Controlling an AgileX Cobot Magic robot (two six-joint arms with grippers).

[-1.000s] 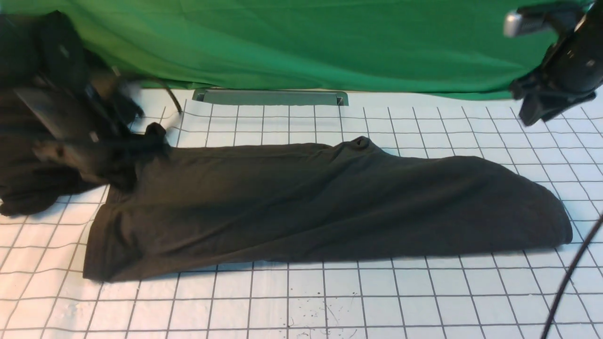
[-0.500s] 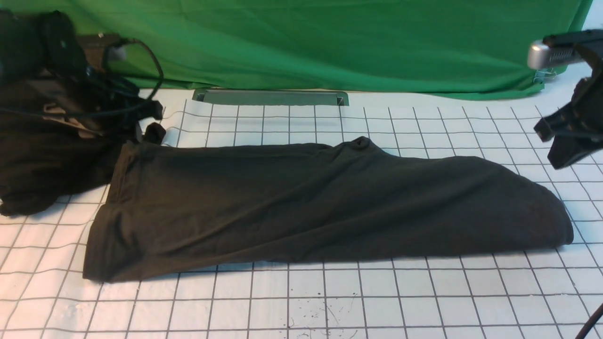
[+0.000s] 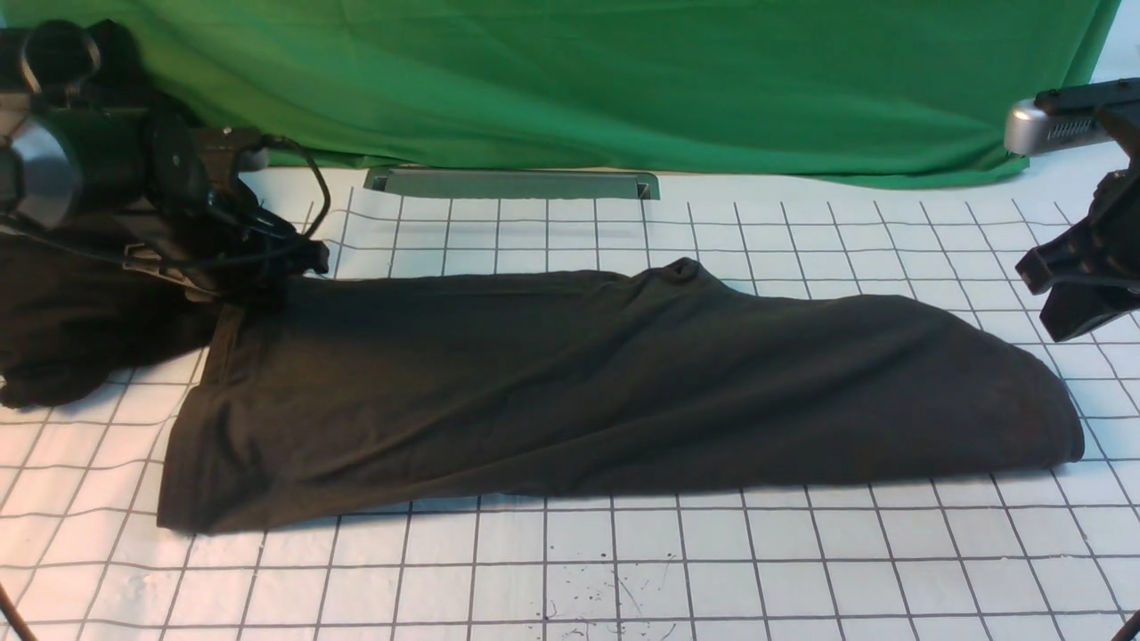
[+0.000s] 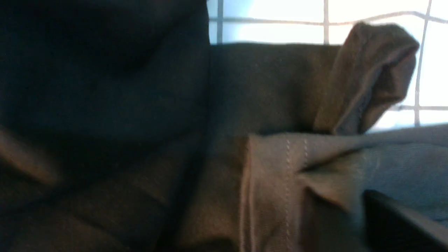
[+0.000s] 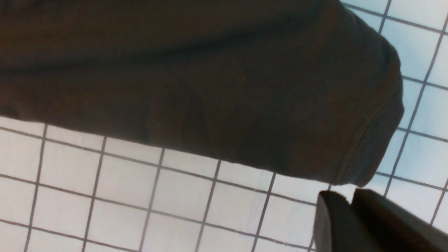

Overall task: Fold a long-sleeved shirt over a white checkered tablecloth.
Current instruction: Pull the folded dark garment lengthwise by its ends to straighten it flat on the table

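the left arm (image 3: 89,169) reaches in low from 10 o'clock, wrist tipped down, its claw (image 3: 296,261) on the shirt's (image 3: 623,392) far left corner. two dark fingers show in the left wrist view, over the stitched hem (image 4: 287,182), so i can tell that claw is a little open. the right arm (image 3: 1109,214) hangs at 3 o'clock, clear of the cloth, wrist angled down toward the shirt's rounded right end. its claw (image 5: 346,197) is pressed together on nothing, above bare squares just beside that end.

a second ago the left arm was a blur over the same corner. half a second ago it sat further back, with a small cloth nub showing, which the claw now covers. the right arm has moved over from 2 o'clock. the shirt's outline is unchanged.

the tablecloth (image 3: 570,570) is white, ruled in thin grey squares, lightly speckled toward 6 o'clock. the green backdrop (image 3: 579,80) drapes in soft folds across 12. the shirt, dark brown-black knit, lies folded in a long band from 9 to 3, gently rippled. a shapeless black heap (image 3: 62,343) sits at 9, touching the shirt. a rolled cuff (image 4: 374,70) stands up beside the hem.
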